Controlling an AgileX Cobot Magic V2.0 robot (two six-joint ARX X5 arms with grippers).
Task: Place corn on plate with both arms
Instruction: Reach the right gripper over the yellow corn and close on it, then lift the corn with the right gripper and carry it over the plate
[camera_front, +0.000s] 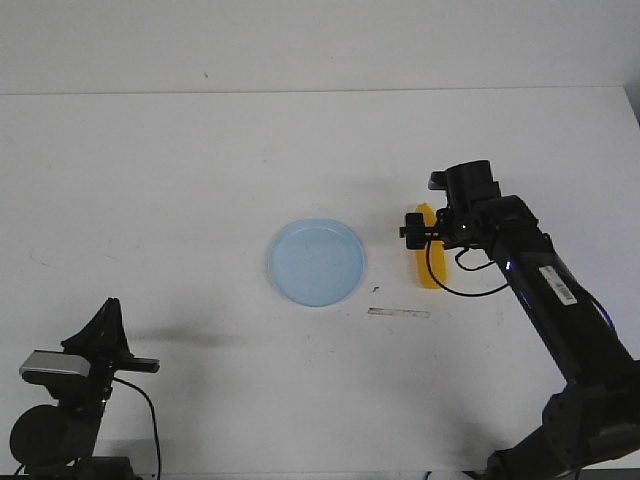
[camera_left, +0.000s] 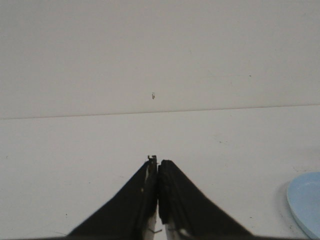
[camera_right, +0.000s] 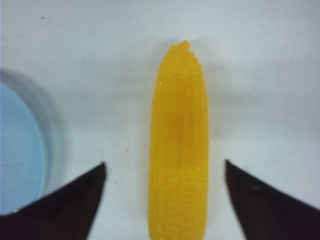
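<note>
The corn (camera_right: 178, 145) is seen lying flat on the white table (camera_front: 180, 160), just right of the plate (camera_front: 317, 262) but not touching it, w/ the tapered tip pointing away from the robot. The right gripper (camera_right: 165, 200) is held spread wide, one finger on either side of the cob, nothing pinched yet. The left gripper (camera_left: 158, 172) is pressed together, empty, well apart from the corn at the table's near-left.

Risks, as judged:
- Cob is bumpy and rounded; if closed on off-centre, it could be rolled or squirted out.
- A grip near the thick end may let the tip droop and catch the plate rim, so the plate could be shoved.

Count: 1 corn, 1 plate, 2 arms, 2 grippers.
</note>
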